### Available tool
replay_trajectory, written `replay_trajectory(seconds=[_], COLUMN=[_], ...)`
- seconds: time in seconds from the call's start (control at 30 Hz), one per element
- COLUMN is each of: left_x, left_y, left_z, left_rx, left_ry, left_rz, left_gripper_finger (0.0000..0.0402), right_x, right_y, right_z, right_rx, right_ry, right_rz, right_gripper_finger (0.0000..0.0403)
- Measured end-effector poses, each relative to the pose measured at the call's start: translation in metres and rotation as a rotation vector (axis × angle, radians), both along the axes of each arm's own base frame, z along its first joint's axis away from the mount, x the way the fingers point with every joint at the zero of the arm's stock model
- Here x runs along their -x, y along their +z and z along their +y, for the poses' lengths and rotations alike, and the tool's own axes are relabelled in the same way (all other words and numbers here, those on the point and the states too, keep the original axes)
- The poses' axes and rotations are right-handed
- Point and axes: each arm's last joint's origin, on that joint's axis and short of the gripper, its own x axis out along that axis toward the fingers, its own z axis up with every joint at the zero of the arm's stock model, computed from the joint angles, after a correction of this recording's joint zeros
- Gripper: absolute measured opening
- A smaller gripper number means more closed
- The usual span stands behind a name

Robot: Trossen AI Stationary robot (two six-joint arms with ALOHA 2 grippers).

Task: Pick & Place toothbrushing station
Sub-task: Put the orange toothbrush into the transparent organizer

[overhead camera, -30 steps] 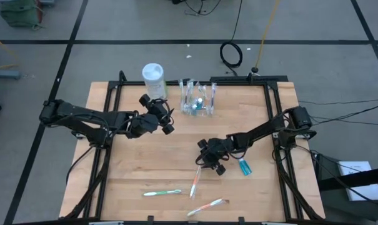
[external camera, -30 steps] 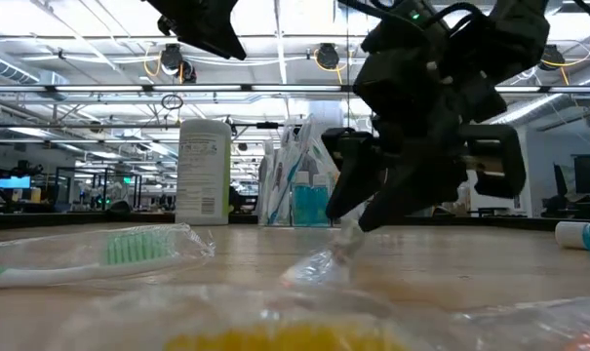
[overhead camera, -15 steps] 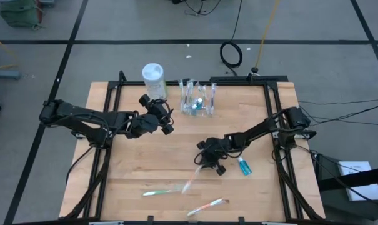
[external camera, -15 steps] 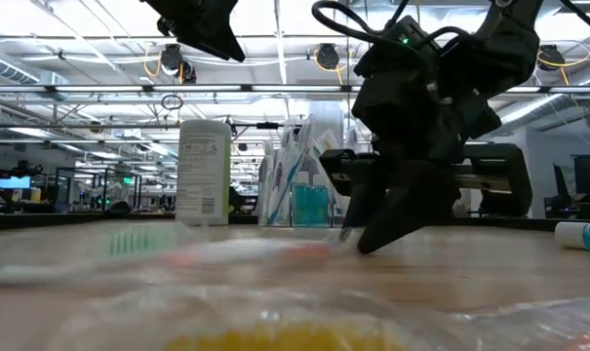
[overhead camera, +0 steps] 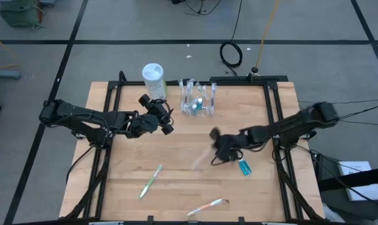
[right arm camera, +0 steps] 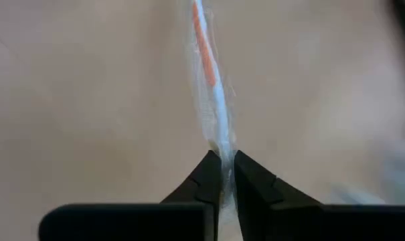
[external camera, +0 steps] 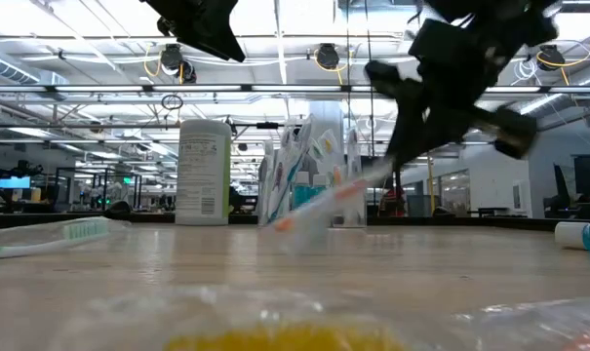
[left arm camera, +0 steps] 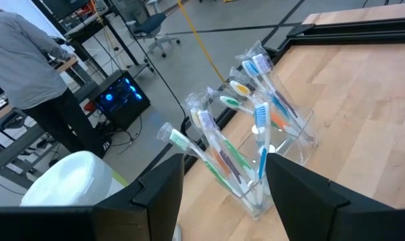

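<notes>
Right gripper (right arm camera: 227,175) pinches a wrapped orange-handled toothbrush (right arm camera: 209,80) above the table (overhead camera: 176,156).

Cup (overhead camera: 197,103) (holding toothbrushes (left arm camera: 239,144)) stands just right of canister (overhead camera: 154,77).

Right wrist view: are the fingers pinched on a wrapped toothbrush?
Yes: the right gripper has its fingers closed on a wrapped orange-and-white toothbrush.
</notes>
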Motion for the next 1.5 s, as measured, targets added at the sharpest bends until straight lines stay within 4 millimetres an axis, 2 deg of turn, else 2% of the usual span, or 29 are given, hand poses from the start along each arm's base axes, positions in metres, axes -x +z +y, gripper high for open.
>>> replay_trajectory(seconds=[0.13,0.23,0.37,0.47,0.6,0.73,1.13,1.3,1.5], left_x=[0.000,0.000,0.000,0.000,0.000,0.000,0.000,0.000,0.000], left_y=[0.000,0.000,0.000,0.000,0.000,0.000,0.000,0.000,0.000], left_z=[0.000,0.001,0.002,0.002,0.002,0.002,0.002,0.002,0.002], left_rx=[0.000,0.001,0.013,0.017,0.017,0.017,0.017,0.017,0.017], left_ry=[0.000,0.004,0.013,0.015,0.015,0.015,0.015,0.015,0.015], left_rz=[-0.001,-0.002,-0.017,-0.021,-0.021,-0.021,-0.021,-0.020,-0.020], left_gripper_finger=[0.0218,0.0218,0.0218,0.0218,0.0218,0.0218,0.0218,0.0218,0.0218], right_x=[0.021,0.032,0.041,0.045,0.046,0.047,0.046,0.050,0.050], right_y=[0.037,0.058,0.078,0.085,0.086,0.085,0.083,0.069,0.054], right_z=[-0.020,-0.038,-0.064,-0.084,-0.103,-0.109,-0.107,-0.105,-0.103], right_rx=[0.477,0.768,1.040,1.157,1.200,1.197,1.163,1.108,1.031], right_ry=[-0.186,-0.276,-0.330,-0.326,-0.303,-0.235,-0.157,-0.045,0.018], right_rz=[-0.082,-0.066,0.047,0.150,0.224,0.232,0.207,0.298,0.230], right_gripper_finger=[0.0012,0.0012,0.0011,0.0012,0.0019,0.0014,0.0014,0.0014,0.0018])
